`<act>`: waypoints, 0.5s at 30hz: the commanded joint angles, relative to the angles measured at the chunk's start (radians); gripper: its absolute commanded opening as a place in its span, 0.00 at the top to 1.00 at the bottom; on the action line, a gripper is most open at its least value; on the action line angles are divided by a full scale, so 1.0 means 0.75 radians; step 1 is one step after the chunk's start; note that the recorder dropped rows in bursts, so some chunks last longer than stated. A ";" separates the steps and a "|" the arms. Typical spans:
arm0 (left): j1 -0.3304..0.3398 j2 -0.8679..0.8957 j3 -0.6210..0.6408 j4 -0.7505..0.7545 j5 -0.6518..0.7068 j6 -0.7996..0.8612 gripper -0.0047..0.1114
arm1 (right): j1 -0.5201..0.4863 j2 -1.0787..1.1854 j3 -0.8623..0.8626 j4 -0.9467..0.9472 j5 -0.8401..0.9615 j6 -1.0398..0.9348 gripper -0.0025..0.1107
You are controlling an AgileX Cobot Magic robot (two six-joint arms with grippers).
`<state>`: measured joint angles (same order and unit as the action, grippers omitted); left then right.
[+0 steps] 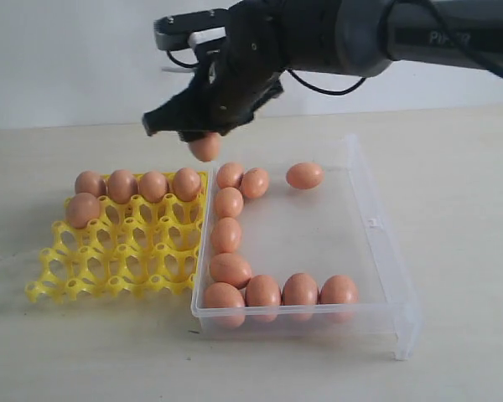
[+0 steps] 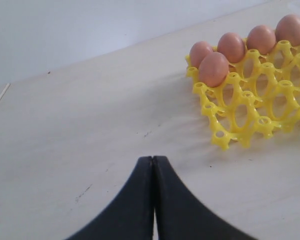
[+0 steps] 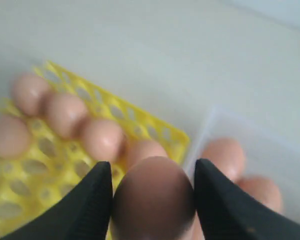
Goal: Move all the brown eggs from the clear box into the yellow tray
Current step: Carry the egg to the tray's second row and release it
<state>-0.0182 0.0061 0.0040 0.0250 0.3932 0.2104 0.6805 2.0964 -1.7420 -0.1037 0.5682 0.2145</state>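
My right gripper (image 1: 203, 134) (image 3: 153, 162) is shut on one brown egg (image 1: 205, 147) (image 3: 154, 200), held in the air above the seam between the yellow tray (image 1: 117, 260) and the clear box (image 1: 318, 234). Several brown eggs (image 1: 121, 186) fill the tray's far row and one cup of the row in front of it. More of them (image 1: 263, 291) lie along the box's left and near walls, and one (image 1: 304, 175) lies at the back. My left gripper (image 2: 153, 159) is shut and empty over bare table, with the tray's corner (image 2: 250, 115) ahead of it. It does not show in the exterior view.
The right arm (image 1: 360, 33) reaches in from the upper right above the box. The tray's near rows of cups (image 1: 142, 268) hold nothing. Bare wooden table (image 1: 453, 167) lies round both containers.
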 commanded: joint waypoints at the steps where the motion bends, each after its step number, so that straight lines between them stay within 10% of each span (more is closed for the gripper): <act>1: -0.002 -0.008 -0.005 0.000 -0.006 -0.008 0.96 | 0.069 0.080 0.000 0.166 -0.449 -0.203 0.98; 15: -0.002 -0.008 -0.005 0.000 -0.006 -0.008 0.96 | 0.163 0.346 0.000 0.111 -0.916 -0.246 0.98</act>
<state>-0.0182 0.0061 0.0040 0.0250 0.3932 0.2104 0.7977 2.3378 -1.7420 -0.0056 -0.0564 0.0366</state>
